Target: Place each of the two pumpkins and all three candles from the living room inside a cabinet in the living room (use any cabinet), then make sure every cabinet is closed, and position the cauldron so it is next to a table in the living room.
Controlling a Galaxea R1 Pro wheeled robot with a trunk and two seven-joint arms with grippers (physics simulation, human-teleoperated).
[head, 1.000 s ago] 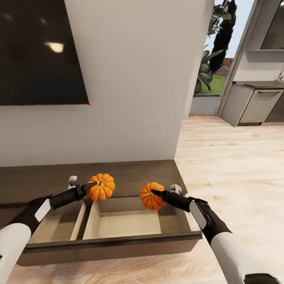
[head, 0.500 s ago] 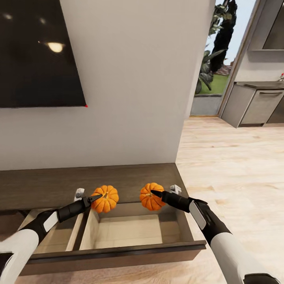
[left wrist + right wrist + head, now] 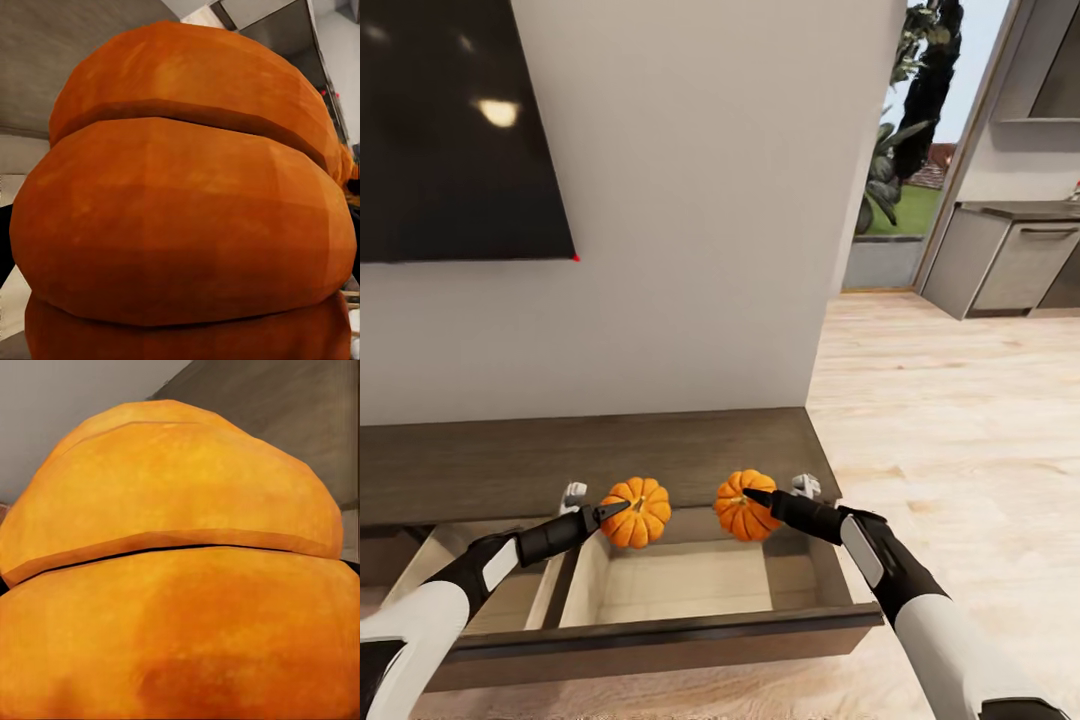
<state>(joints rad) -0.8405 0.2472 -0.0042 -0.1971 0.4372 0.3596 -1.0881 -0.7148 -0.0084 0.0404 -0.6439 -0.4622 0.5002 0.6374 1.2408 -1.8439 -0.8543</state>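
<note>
Head view: both arms reach forward over the cabinet (image 3: pixel 660 450), a long low dark-brown console against the white wall. Its right-end drawer (image 3: pixel 690 585) is pulled out, pale wood interior showing, with a divider wall at its left and a second pale compartment beyond that.

Left hand (image 3: pixel 622 508): pinching the left pumpkin (image 3: pixel 636 511), black fingertip lying across its top near the stem. The pumpkin hangs over the back left corner of the open drawer, just in front of the cabinet top's front edge. In the left wrist view its ribbed orange skin (image 3: pixel 180 202) sits right against the lens.

Right hand (image 3: pixel 752 496): pinching the right pumpkin (image 3: pixel 743 505), gripped from its right side. It hangs over the back of the same drawer, right of centre, level with the other one. Right wrist view: orange ribs (image 3: pixel 180 570) close up.

The pumpkins are apart, not touching.

A dark TV screen (image 3: pixel 460 130) hangs on the wall above the cabinet.
</note>
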